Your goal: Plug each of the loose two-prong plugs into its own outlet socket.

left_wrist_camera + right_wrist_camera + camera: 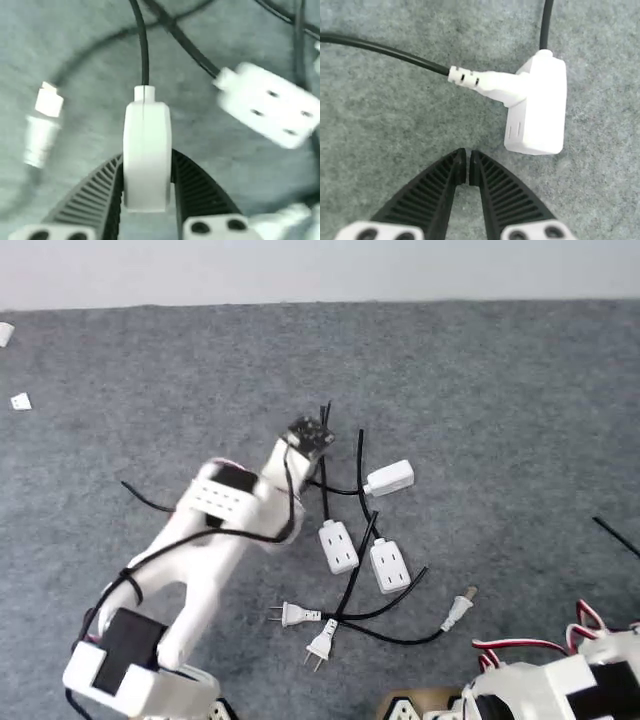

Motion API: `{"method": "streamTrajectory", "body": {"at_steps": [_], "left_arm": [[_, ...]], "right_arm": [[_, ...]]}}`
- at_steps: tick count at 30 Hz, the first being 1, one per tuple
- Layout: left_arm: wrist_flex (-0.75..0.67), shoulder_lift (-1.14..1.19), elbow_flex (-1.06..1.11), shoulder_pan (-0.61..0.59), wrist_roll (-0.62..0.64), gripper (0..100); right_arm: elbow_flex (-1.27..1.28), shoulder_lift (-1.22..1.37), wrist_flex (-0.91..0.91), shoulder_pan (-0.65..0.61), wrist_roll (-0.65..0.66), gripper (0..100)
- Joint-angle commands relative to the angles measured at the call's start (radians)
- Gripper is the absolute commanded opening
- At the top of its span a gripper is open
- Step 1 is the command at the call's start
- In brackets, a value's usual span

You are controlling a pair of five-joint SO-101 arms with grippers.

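Smooth white rounded block (pixel 146 130) on black cord (pixel 144 50), was clamped in my left claw (pixel 146 157), my right claw (pixel 468 155) had fingers together, empty

Left wrist view: loose plug (pixel 42 125) and outlet block (pixel 270 105) were blurred. The white corded piece (pixel 146 125) held in the left claw (pixel 146 165) showed no face, so plug or socket was unclear. High view: an arm (pixel 560 685) was cut off at the bottom edge. The white scraps (pixel 20 401) were too small to identify.

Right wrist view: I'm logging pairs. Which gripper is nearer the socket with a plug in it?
Right. The right gripper rests shut beside that socket; the left gripper holds another white piece elsewhere.
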Motion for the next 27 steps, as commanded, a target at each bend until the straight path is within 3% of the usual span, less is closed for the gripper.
{"method": "streamTrajectory", "body": {"at_steps": [1, 3, 9, 13, 17, 23, 27], "left_arm": [[-0.068, -0.051, 0.079, 0.064, 0.311, 1], [-0.118, -0.052, 0.124, 0.078, 0.373, 1], [-0.164, -0.138, 0.157, 0.041, 0.379, 4], [-0.14, -0.17, 0.191, -0.008, 0.414, 24], [-0.146, -0.178, 0.24, -0.021, 0.345, 44], [-0.135, -0.18, 0.214, -0.084, 0.327, 46], [-0.034, -0.181, 0.104, -0.147, 0.267, 46]], "right_arm": [[-0.005, -0.002, -0.012, -0.012, 0.011, 2.0], [-0.005, -0.002, -0.012, -0.012, 0.011, 2.0], [-0.005, -0.002, -0.015, -0.012, 0.011, 2.0], [-0.005, -0.002, -0.016, -0.012, 0.012, 2.0], [-0.006, -0.004, -0.016, -0.025, 0.012, 2.0], [-0.005, -0.002, -0.01, -0.028, 0.012, 2.0], [-0.005, -0.002, -0.01, -0.028, 0.032, 2.0]]}}
